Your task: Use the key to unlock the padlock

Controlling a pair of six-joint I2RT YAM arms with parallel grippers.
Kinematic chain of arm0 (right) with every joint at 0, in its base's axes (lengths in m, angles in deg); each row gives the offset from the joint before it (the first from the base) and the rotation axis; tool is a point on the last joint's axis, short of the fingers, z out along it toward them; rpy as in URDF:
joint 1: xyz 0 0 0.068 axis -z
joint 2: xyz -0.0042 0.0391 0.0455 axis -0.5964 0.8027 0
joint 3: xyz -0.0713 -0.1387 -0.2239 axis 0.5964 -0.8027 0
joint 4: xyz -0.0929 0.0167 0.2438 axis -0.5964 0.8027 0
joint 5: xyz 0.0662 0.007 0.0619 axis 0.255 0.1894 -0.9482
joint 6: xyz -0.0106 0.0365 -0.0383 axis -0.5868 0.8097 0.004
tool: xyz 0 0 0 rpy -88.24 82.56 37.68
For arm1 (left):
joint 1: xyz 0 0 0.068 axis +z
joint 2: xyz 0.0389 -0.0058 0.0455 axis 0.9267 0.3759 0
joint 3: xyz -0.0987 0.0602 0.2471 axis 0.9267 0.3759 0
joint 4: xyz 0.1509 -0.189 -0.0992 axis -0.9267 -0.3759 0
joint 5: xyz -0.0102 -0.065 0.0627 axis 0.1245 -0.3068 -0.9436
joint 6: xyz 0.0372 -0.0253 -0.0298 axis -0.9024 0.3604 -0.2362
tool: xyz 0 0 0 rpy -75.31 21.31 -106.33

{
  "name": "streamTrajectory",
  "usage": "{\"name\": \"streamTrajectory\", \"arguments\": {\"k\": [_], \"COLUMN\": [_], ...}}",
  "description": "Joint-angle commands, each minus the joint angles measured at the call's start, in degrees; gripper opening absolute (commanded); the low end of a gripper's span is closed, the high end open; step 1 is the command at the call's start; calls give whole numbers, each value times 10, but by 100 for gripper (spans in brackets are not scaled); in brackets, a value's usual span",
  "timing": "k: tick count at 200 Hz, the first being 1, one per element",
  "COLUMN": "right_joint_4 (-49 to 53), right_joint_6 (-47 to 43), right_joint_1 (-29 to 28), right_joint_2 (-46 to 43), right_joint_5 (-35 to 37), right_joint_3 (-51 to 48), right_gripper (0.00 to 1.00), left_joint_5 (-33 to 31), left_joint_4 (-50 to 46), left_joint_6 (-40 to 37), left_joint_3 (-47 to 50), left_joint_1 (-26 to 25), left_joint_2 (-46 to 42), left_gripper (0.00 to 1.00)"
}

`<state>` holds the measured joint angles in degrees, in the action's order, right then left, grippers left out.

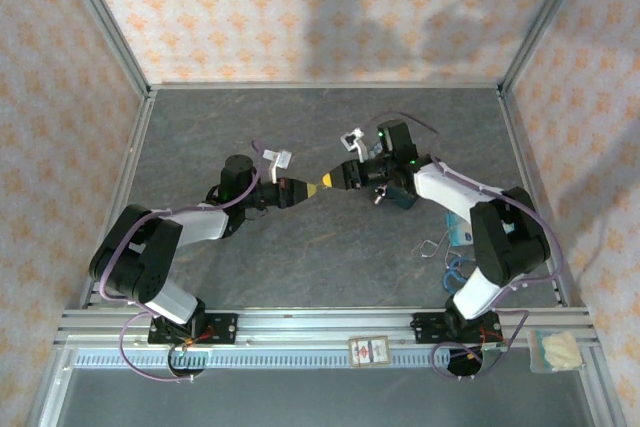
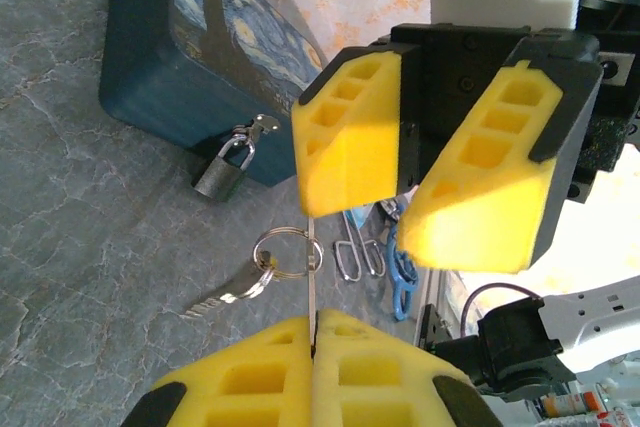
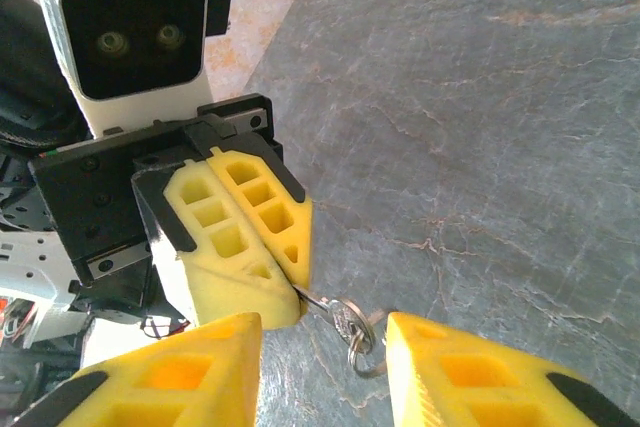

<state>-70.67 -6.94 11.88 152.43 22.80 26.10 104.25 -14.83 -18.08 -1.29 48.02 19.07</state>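
Key (image 3: 338, 314) pinched in left end effector (image 2: 315, 325); right end effector (image 2: 380, 212) spread; padlock (image 2: 222, 169) hangs on box (image 2: 150, 67).

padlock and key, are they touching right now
Apart. Left wrist view: the padlock hangs on the box latch, the key dangles from a ring at the left gripper, bare table between.

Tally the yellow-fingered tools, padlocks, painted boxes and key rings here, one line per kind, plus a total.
tools: 2, the left tool shut on the key, the right tool open
padlock: 1
painted box: 1
key ring: 1
total: 5
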Motion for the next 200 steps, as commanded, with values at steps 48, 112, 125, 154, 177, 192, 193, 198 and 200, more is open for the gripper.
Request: {"name": "streamTrajectory", "arguments": {"k": [48,112,125,154,177,192,193,198,200], "right_joint_4": [-23,-26,-46,-112,-103,-135,-138,-152,-156], "right_joint_6": [-6,-1,14,48,31,9,8,0,-5], "right_joint_1": [-8,-10,-10,-30,-59,-68,-69,-76,-79], "right_joint_2": [11,-8,-23,-60,-58,-57,-57,-59,-60], "right_joint_5": [-17,17,45,176,292,315,319,341,351], "right_joint_3": [-4,-17,-27,-56,-38,-43,-44,-48,-51], "right_gripper": [21,0,0,0,0,0,0,0,0], "left_joint_5": [31,-66,-121,-238,-266,-270,-271,-272,-272], "left_joint_4": [44,33,56,94,136,154,154,161,165], "left_joint_6": [10,70,136,297,414,464,467,483,488], "left_joint_3": [-12,-9,7,36,47,45,44,43,42], "left_joint_1": [-11,14,26,18,1,-16,-16,-23,-25], "left_joint_2": [-8,-14,-23,-31,-16,-1,-1,5,7], "left_gripper": [0,37,57,58,55,54,54,54,54]}}
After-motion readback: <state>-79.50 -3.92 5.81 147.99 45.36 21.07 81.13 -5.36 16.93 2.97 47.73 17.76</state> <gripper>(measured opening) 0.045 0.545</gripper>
